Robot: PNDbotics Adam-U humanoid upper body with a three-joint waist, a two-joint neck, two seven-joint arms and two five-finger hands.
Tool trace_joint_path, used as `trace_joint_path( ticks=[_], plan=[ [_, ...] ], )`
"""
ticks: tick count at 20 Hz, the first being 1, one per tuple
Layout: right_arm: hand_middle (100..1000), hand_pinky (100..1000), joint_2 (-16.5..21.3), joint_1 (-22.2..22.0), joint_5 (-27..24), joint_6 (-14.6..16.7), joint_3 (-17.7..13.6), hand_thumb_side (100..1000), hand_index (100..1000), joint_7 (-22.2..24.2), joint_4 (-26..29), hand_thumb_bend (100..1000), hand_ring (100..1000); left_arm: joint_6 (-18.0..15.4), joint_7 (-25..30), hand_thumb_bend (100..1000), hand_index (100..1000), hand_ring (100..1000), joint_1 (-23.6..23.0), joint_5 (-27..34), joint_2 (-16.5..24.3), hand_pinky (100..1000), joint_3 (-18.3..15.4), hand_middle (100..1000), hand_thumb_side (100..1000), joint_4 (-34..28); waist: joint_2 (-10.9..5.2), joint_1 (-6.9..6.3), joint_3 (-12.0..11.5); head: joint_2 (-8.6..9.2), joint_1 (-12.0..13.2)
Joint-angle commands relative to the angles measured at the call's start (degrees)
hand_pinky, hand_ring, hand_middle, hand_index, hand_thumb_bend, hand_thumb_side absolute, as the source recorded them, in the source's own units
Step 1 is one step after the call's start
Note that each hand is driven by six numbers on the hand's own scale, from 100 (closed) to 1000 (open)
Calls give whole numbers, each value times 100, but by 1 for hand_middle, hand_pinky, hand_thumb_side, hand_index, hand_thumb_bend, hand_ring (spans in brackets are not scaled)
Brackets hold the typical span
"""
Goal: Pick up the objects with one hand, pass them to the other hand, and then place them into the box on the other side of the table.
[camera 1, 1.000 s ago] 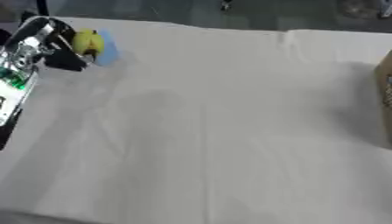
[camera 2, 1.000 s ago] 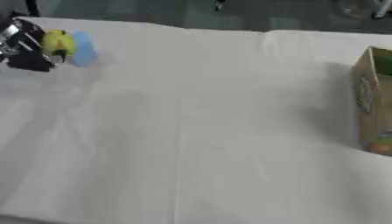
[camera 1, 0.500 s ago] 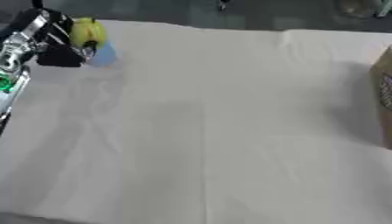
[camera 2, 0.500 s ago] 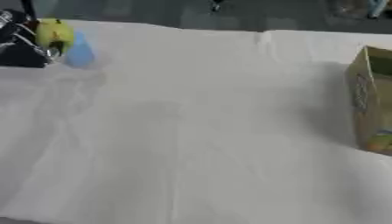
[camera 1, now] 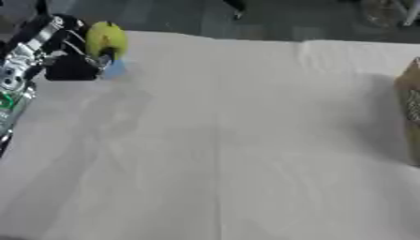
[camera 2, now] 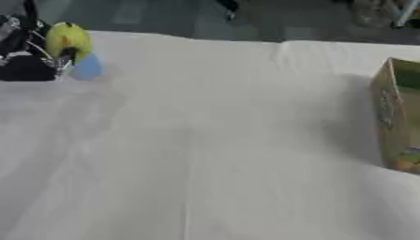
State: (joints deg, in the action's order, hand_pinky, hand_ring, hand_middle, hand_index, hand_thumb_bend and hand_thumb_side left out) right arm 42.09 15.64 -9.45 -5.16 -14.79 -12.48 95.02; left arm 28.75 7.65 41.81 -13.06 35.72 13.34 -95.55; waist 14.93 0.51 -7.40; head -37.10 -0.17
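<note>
Only right eye view [camera 2: 400,117] shows box front

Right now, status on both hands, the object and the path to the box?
Left hand shut on yellow object, far left of table. Right hand not in view. Box at right edge. Nothing seen between them.

The left hand [camera 1: 70,56] sits at the upper left, fingers [camera 1: 97,60] curled; its arm runs down the left edge.
</note>
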Motion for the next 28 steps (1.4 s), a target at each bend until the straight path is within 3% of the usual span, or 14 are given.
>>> trace_joint_path(
  ticks=[1,19,28],
  plan=[
    [855,926,152,72,-25,9,-64,260,876,-16,122,319,867,-113,-10,156,580,594,63,162,35,649,14,538,207,-166,-88,75,13,98,-32],
    [856,927,96,121,-51,-19,-37,262,876,21,161,317,867,-491,61,135,579,582,230,494,-478,638,429,526,230,-365,-92,61,75,66,-429],
    [854,922,50,370,-109,-28,211,259,874,255,385,307,861,-782,39,124,580,577,187,517,-993,630,582,520,243,-358,-102,61,77,57,-384]
  ],
)
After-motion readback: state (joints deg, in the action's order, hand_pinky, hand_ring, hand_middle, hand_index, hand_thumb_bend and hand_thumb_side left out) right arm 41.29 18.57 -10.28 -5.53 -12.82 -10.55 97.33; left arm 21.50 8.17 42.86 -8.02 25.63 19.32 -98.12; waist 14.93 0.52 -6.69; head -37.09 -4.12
